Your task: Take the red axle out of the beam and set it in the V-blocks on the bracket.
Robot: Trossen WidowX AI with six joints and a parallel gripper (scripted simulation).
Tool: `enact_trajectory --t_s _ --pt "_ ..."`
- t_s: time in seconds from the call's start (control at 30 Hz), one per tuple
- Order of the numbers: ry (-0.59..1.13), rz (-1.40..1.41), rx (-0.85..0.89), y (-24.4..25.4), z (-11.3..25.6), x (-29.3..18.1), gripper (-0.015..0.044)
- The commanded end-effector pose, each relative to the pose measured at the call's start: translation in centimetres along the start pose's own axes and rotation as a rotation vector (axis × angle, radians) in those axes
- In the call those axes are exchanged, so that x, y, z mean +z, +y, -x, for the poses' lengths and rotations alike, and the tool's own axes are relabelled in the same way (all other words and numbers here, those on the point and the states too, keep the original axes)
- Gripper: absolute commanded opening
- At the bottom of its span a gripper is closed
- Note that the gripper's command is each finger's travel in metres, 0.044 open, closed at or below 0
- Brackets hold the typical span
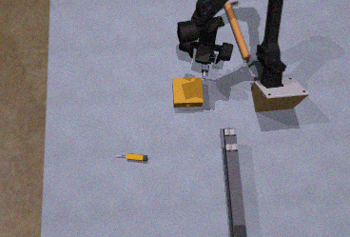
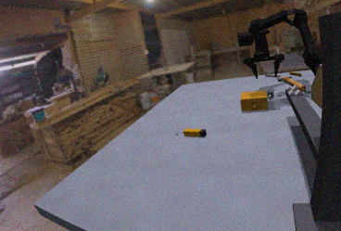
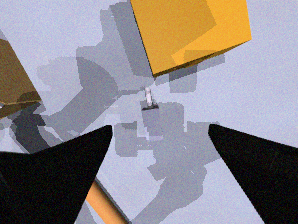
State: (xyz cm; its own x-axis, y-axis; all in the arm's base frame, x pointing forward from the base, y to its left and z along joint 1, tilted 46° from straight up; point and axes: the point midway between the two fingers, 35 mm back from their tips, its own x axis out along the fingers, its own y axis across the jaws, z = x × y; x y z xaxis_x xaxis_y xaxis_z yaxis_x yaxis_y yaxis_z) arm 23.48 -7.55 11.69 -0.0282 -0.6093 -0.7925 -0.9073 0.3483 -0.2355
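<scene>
My gripper is open and empty. It hangs above the table, over a small grey part with a pale pin that stands just right of an orange block. A long grey bar lies at the front right, with two light blocks at its far end. I see no red axle in any view.
A hammer with an orange handle lies behind the gripper, near the arm's brown base block. A small yellow tool lies at the front left. A dark post stands at the right edge.
</scene>
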Motion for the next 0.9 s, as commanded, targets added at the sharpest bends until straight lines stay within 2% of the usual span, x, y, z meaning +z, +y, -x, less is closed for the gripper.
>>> enact_trajectory --t_s 0.0,0.23,0.4,0.87 --pt "0.134 0.155 -0.035 1.1 0.2 -1.4 0.044" --pt "0.134 0.155 -0.035 1.1 0.0 -1.4 0.044" --pt "0.135 0.155 -0.036 0.9 -3.1 -1.8 0.044" --pt "0.135 0.154 -0.037 0.8 -5.0 -2.1 0.044"
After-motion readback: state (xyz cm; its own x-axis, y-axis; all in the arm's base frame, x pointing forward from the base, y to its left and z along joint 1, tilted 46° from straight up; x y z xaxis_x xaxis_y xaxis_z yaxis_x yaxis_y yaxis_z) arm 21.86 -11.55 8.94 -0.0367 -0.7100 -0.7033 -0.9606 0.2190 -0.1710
